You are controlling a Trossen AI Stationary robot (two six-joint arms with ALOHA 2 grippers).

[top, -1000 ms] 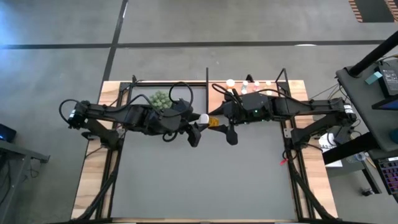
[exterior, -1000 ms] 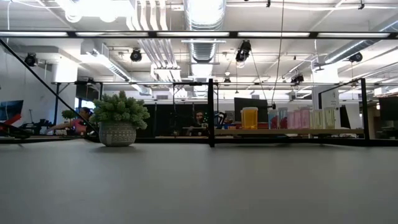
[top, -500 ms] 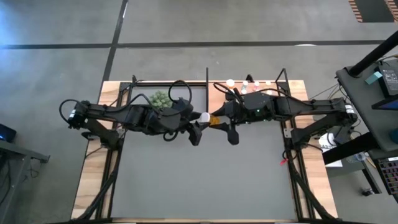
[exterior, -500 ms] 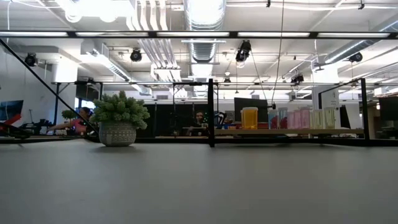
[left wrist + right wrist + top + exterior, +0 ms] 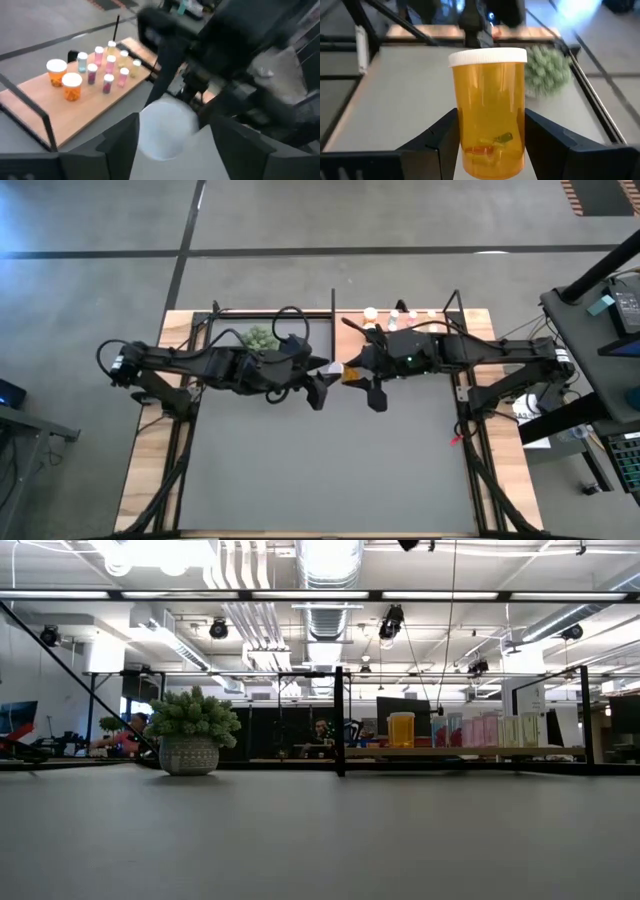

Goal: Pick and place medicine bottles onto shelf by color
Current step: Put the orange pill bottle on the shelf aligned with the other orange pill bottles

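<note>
Between right jaws, orange bottle, pills inside

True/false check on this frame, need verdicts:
1. The right gripper has its jaws closed on an orange bottle with a white cap. True.
2. The shelf has no bottles on it. False: several bottles stand on it, among them two orange ones.
3. The plant sits on the right arm's side of the table. False: it is on the left arm's side, next to that arm.
4. The left gripper and the right gripper are close together near the table's centre line. True.
</note>
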